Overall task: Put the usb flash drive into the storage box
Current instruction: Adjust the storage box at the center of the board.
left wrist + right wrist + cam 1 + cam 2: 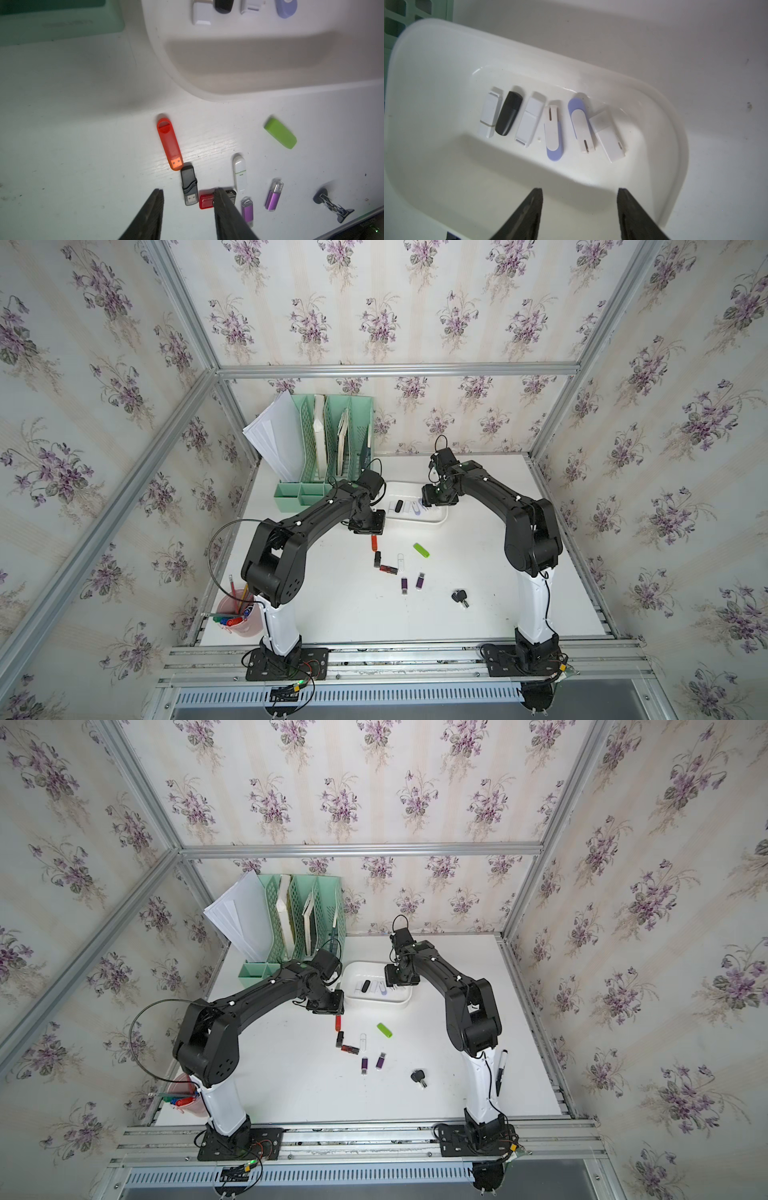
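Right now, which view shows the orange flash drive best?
The left wrist view: the orange flash drive lies whole, plug visible. Both top views show it small; the right wrist view misses it.

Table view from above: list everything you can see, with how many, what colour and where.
table: one, white, inside the wallpapered frame
storage box: one, white, back middle of the table
drives in the box: six, three white, one black, two lilac-and-white, in a row
loose drives: seven, orange, black, red-and-black, white, green, two purple, in front of the box
key: one, black, front of the table, toward the right arm
file organizer: one, mint green, back left, holding papers
pen cup: one, pink, front left, holding pens and pencils
marker: one, black-and-white, beside the right arm
left gripper: black, open, above the loose drives
right gripper: black, open, above the box
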Action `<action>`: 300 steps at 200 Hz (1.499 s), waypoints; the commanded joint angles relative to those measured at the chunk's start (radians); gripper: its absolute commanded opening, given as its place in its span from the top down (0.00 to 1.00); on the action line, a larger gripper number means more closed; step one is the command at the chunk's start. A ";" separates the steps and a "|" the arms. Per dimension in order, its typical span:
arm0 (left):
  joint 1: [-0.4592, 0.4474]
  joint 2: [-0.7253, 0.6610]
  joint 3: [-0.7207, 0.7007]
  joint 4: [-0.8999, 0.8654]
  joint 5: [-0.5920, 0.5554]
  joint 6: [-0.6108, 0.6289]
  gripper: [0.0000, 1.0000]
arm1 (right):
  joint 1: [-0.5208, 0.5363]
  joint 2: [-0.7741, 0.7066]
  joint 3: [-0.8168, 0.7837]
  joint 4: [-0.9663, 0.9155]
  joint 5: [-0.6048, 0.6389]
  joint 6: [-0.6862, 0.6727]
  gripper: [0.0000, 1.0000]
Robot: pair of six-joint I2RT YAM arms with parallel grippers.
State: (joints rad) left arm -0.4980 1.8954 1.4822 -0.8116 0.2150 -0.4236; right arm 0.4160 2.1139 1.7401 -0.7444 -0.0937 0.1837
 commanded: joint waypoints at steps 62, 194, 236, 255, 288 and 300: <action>-0.008 0.173 0.168 0.004 0.001 0.034 0.54 | 0.012 -0.089 -0.162 -0.037 -0.041 -0.036 0.38; -0.047 0.436 0.579 -0.107 0.080 0.045 0.54 | 0.086 -0.240 -0.378 0.011 -0.087 0.046 0.38; -0.077 0.475 0.640 -0.108 0.112 0.024 0.53 | 0.086 -0.269 -0.390 0.008 -0.029 0.062 0.38; -0.080 0.481 0.656 -0.119 0.119 0.028 0.53 | 0.083 -0.284 -0.383 -0.002 0.001 0.071 0.38; -0.090 0.478 0.657 -0.115 0.138 0.014 0.53 | 0.063 -0.336 -0.378 -0.016 0.082 0.113 0.37; -0.101 0.477 0.661 -0.113 0.138 0.010 0.52 | 0.056 -0.365 -0.375 -0.021 0.094 0.121 0.36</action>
State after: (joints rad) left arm -0.5827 2.3749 2.1353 -0.9184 0.3283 -0.4007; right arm 0.4839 1.7947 1.3579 -0.7517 -0.0700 0.2638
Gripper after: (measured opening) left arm 0.476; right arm 0.631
